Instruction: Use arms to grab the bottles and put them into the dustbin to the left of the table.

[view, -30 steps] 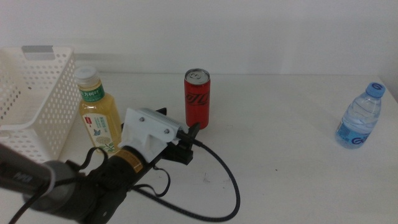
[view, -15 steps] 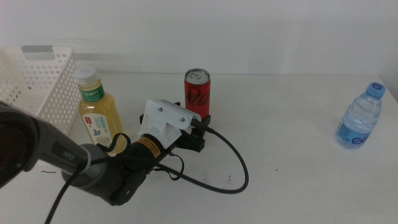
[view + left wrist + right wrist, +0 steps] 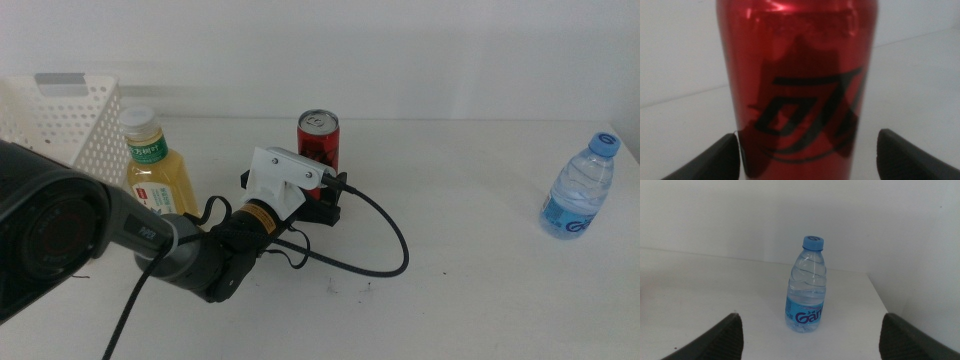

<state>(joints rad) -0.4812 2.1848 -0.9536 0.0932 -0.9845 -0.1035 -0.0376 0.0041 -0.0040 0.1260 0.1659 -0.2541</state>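
Observation:
The slim red can (image 3: 318,140) stands upright at the middle back of the table (image 3: 470,250). My left gripper (image 3: 325,200) is low at the can's base. In the left wrist view the can (image 3: 797,75) fills the picture between the open jaws of the left gripper (image 3: 807,137). The yellow tea bottle (image 3: 158,175) stands left of the arm, beside the white dustbin (image 3: 60,120). The blue-capped water bottle (image 3: 580,187) stands far right. The right gripper (image 3: 811,316) is open and out of the middle view, facing the water bottle (image 3: 807,287) from a distance.
The left arm's black cable (image 3: 385,255) loops over the table in front of the can. The white wall runs behind the table's back edge. The table's right edge lies close beside the water bottle.
The left arm has reached forward and to the right, from in front of the tea bottle up to the red can. Its jaws now stand on either side of the can. The bottles have not moved.

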